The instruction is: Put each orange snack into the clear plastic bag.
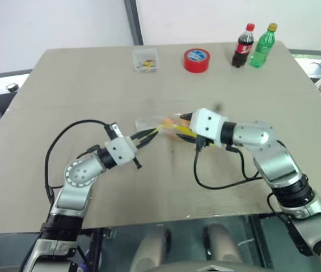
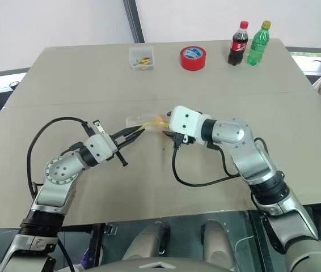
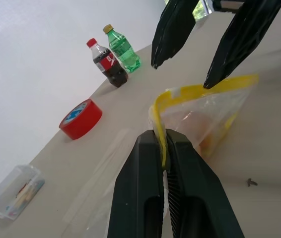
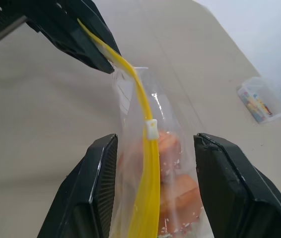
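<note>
Above the middle of the bench, the left end effector has its two black fingers pinched tight on the yellow seal strip at one end of the clear bag, holding the bag up off the surface. The right end effector, coming in from the opposite side, has its fingers spread apart with the bag between them; neither finger is seen pressing the plastic. The orange snacks are inside the bag, sitting between the right end effector's fingers and just beyond the left end effector's tips. A white slider sits on the seal strip between the two end effectors. Well beyond both, along the far edge of the bench, stand a small clear box, a red tape roll, a cola bottle and a green bottle.
</note>
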